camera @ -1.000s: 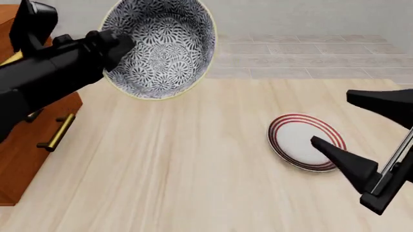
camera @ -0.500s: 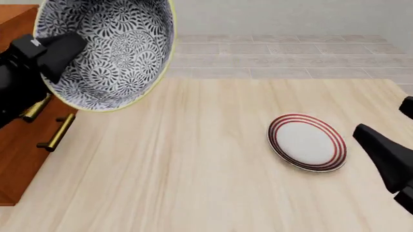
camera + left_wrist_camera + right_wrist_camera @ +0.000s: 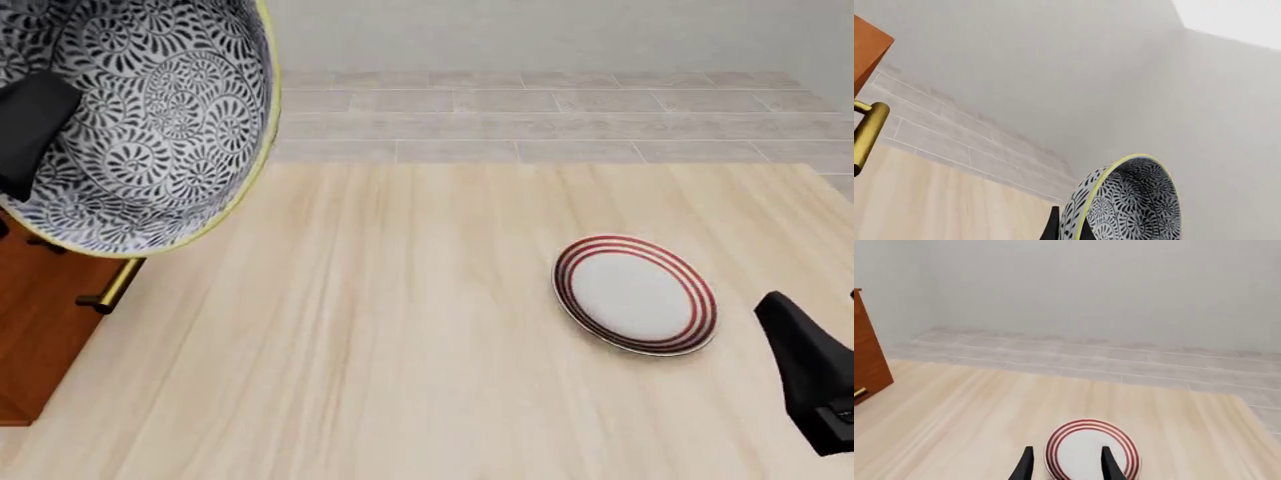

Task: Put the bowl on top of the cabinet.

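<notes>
The bowl (image 3: 147, 120), black-and-white floral inside with a pale yellow rim, hangs tilted in the air at the far left, over the front edge of the reddish-brown cabinet (image 3: 38, 335). My left gripper (image 3: 20, 150) is shut on its rim, with one black finger lying inside the bowl. The left wrist view shows the bowl (image 3: 1127, 200) edge-on with a finger (image 3: 1052, 229) against its outer wall. My right gripper (image 3: 1067, 466) stands open at the table's near right, short of the plate, with nothing between its fingers.
A flat white plate with red rings (image 3: 637, 293) lies right of centre on the pale wooden table (image 3: 387, 350). A brass bar handle (image 3: 110, 288) sticks out from the cabinet front below the bowl. A tiled floor and a grey wall lie beyond the table.
My left arm has carried the bowl leftward, from over the table's back edge to over the cabinet. The right gripper has drawn back toward the lower right corner.
</notes>
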`<action>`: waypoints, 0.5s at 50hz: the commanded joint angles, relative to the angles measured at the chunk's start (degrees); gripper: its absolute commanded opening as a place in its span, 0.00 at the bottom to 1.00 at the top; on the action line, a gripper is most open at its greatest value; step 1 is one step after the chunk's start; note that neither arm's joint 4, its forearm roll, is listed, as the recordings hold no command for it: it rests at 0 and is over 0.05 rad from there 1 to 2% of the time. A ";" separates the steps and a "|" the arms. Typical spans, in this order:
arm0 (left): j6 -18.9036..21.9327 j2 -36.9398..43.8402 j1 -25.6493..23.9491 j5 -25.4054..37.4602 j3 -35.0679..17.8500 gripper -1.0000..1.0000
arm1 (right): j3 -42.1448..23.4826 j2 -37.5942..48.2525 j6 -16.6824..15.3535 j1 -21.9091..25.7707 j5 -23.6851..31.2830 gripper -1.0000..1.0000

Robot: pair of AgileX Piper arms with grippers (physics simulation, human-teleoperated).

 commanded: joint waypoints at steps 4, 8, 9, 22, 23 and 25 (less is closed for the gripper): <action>0.02 -3.18 3.24 -3.45 3.49 0.00 | 6.16 -2.64 0.86 -4.94 -4.98 1.00; -0.03 -3.82 4.73 -4.90 4.87 0.00 | 7.16 -3.46 1.16 -6.61 -6.35 1.00; 0.06 -4.08 4.86 -5.20 5.29 0.00 | 7.21 -3.43 1.36 -6.61 -6.26 1.00; -0.50 -5.78 7.90 -8.95 9.68 0.00 | 6.67 -3.31 0.05 -6.63 -5.18 1.00; -0.62 -5.65 8.09 -9.43 9.94 0.00 | 6.47 -2.99 0.04 -6.63 -5.29 1.00; -0.78 -5.42 8.23 -10.01 10.31 0.00 | 6.42 -3.01 0.05 -6.62 -5.22 1.00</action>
